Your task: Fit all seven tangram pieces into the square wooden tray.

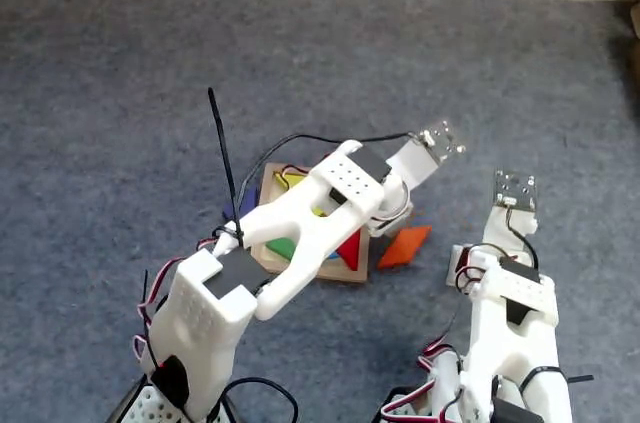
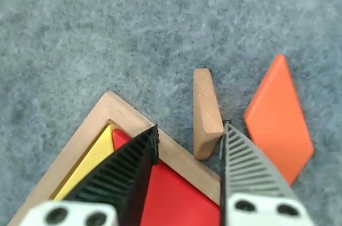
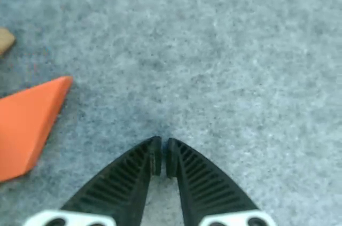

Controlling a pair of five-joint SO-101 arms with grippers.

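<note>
At the left, the square wooden tray (image 2: 107, 103) holds a yellow piece (image 2: 91, 162) and a red piece (image 2: 176, 194). The left gripper (image 2: 190, 129) hovers over the tray's rim, jaws apart, with an unpainted wooden piece (image 2: 206, 114) on edge between them, just outside the tray. An orange parallelogram (image 2: 278, 114) lies farther right on the carpet (image 3: 240, 49), and the right gripper (image 3: 162, 146) hangs nearby, jaws together.

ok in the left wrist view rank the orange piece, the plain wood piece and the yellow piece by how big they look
1. orange piece, clearly largest
2. plain wood piece and yellow piece: about alike, so unranked; the wood one stands on edge, the yellow one is partly hidden by the left gripper
</note>
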